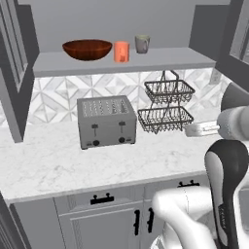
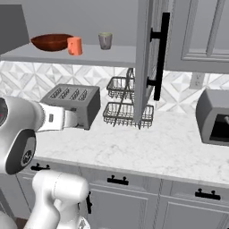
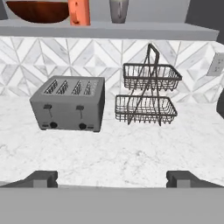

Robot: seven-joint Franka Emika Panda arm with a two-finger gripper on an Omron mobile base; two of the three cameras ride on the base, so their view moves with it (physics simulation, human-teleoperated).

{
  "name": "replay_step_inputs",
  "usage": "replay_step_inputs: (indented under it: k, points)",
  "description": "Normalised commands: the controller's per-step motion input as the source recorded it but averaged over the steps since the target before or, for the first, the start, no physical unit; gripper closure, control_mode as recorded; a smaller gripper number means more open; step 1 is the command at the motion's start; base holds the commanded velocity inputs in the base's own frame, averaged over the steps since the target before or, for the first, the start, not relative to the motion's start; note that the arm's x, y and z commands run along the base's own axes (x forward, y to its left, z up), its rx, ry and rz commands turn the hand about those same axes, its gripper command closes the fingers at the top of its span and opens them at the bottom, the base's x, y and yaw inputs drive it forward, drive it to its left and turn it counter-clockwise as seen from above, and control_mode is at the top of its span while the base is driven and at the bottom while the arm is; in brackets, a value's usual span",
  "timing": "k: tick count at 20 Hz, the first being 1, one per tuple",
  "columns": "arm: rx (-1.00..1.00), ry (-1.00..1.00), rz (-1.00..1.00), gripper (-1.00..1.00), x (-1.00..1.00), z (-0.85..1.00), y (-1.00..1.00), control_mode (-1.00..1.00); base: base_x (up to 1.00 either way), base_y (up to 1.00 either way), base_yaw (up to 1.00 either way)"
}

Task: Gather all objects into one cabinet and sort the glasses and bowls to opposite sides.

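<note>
Hand view shows the hand (image 3: 111,178) spread wide and empty above the table (image 3: 131,153). On the shelf (image 1: 160,58) the bowl (image 1: 87,49), cup (image 1: 121,51) and mug (image 1: 142,44) stand together. I think it should fetch the missing pieces next, approaching slowly.

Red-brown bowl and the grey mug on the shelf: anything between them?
Yes, the orange cup stands between the red-brown bowl and the grey mug on the cabinet shelf. Both base views show it.
</note>
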Motion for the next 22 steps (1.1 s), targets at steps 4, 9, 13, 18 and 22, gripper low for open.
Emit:
replay_step_inputs:
  k: [4, 9, 13, 18, 22]
  points:
    - [0.0, 0.0, 0.0, -1.0, 0.0, 0.0, 0.0, 1.0, -0.06, 0.0, 0.0]
    - [0.0, 0.0, 0.0, -1.0, 0.0, 0.0, 0.0, 1.0, -0.14, -0.21, -0.02]
    - [0.0, 0.0, 0.0, -1.0, 0.0, 0.0, 0.0, 1.0, -0.47, -0.54, -0.13]
    - [0.0, 0.0, 0.0, -1.0, 0.0, 0.0, 0.0, 1.0, -0.69, -0.65, -0.15]
    - [0.0, 0.0, 0.0, -1.0, 0.0, 0.0, 0.0, 1.0, -0.75, -0.67, -0.12]
